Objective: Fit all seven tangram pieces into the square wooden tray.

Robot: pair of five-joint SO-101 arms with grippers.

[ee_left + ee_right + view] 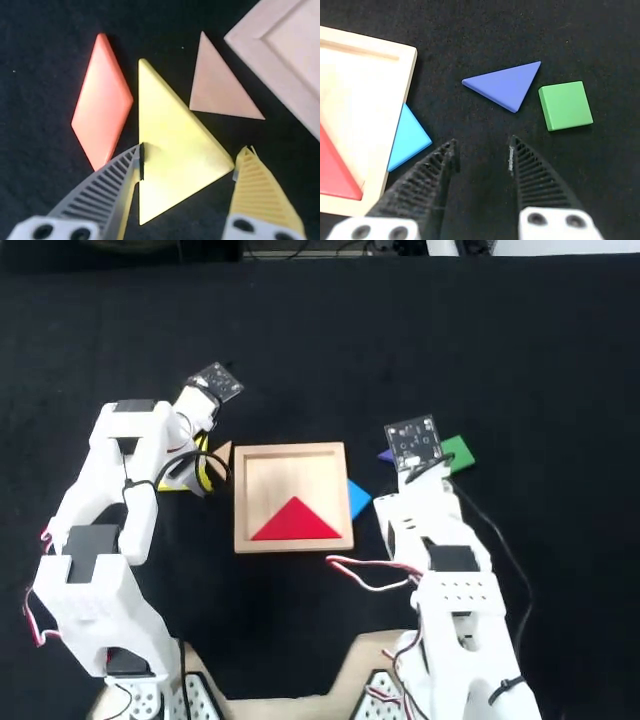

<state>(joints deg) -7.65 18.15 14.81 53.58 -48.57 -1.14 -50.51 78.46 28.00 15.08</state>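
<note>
Left wrist view: left gripper (189,156) spread wide, straddling the yellow triangle (167,125) — one fingertip at its long edge, the other just off a corner. Piece looks thin, rigid, light and slick. It lies flat, so pinch low across the edges. Orange parallelogram (102,100) crowds one finger; tan triangle (217,85) and tray (260,55) lie beyond. Right gripper (481,150) open too, over black cloth bench (485,30) — blue triangle (507,85) and green square (566,105) ahead.

One triangle (295,522) lies in the tray (290,449), at its near edge. A second triangle (358,498) rests against the tray's right side, with a third triangle (506,85) and a square (458,452) farther right. Left of the tray a fourth triangle (215,85) sits nearest, then a fifth triangle (172,160), then a parallelogram (102,100).
</note>
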